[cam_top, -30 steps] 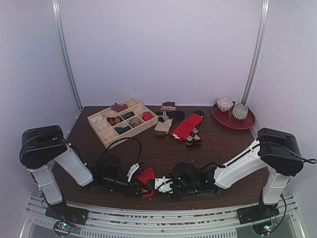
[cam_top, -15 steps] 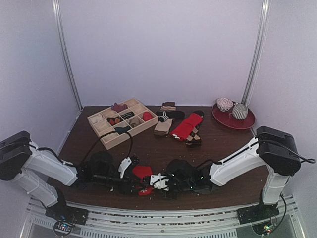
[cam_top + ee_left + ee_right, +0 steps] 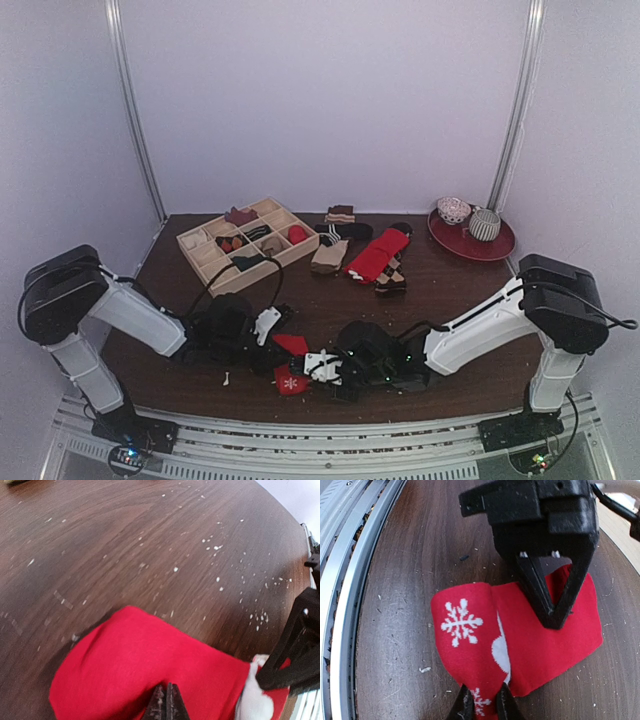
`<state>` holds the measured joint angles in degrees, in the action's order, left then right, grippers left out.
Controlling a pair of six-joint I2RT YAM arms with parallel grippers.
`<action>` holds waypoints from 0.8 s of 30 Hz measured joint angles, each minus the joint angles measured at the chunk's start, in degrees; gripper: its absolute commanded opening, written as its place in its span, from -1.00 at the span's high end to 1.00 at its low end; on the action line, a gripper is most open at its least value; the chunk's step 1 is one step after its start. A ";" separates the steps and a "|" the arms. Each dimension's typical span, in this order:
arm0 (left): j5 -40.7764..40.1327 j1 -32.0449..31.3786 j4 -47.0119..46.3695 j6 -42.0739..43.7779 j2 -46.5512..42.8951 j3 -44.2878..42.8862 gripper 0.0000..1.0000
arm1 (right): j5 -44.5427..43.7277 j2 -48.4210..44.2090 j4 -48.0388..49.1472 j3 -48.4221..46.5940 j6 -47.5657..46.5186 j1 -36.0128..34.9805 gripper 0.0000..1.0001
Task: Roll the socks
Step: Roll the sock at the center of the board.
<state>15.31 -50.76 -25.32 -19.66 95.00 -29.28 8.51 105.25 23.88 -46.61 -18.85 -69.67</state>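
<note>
At the tips of the left claw [image 3: 167, 702], freshly re-closed tight upon it, the soft red snowflake-patterned fabric sock [image 3: 530, 650] is pinned flat — its folded end clamped in the narrowly closed right claw [image 3: 480, 705] — so rolling may be continued.

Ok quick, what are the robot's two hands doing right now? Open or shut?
Left gripper: shut, tips on the red sock; whether it pinches cannot be told.
Right gripper: shut on the red sock's snowflake end.
</note>
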 measured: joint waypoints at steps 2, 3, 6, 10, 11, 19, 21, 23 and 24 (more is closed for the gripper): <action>1.16 0.04 -0.81 0.68 2.49 -1.77 1.00 | 0.20 0.00 -0.68 -0.33 -0.76 0.00 0.79; 1.60 0.04 -1.20 0.94 3.17 -2.29 1.00 | 0.26 0.00 -1.14 -0.61 -1.03 0.00 0.80; 2.93 0.24 -3.19 1.62 4.87 -2.84 1.00 | 0.35 0.00 -2.64 -1.38 -2.25 -0.02 0.80; 5.14 0.85 -6.47 2.29 6.88 -2.84 1.00 | 0.55 0.46 -6.47 -3.80 -4.17 -0.13 0.79; 5.68 0.92 -7.23 2.45 7.32 -2.89 1.00 | 0.90 1.01 -7.76 -5.11 -4.70 -0.13 0.79; 7.37 1.18 -9.25 3.17 8.22 -2.58 1.00 | 6.86 5.97 -13.09 -12.92 -4.96 0.76 0.80; 7.41 1.18 -9.40 3.32 8.20 -2.45 1.00 | 9.14 6.12 -12.68 -12.72 -3.34 1.68 0.80; 7.19 1.18 -9.35 3.34 7.93 -2.23 0.82 | 11.67 6.10 -10.97 -11.65 -0.66 2.67 0.80; 6.73 1.18 -9.01 3.43 7.56 -2.10 0.66 | 13.03 6.08 -9.94 -11.04 0.94 3.17 0.80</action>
<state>22.04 -49.58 -34.33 -16.23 102.56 -31.38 21.54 111.33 13.93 -57.65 -17.91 -66.50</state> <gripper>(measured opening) 0.005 0.110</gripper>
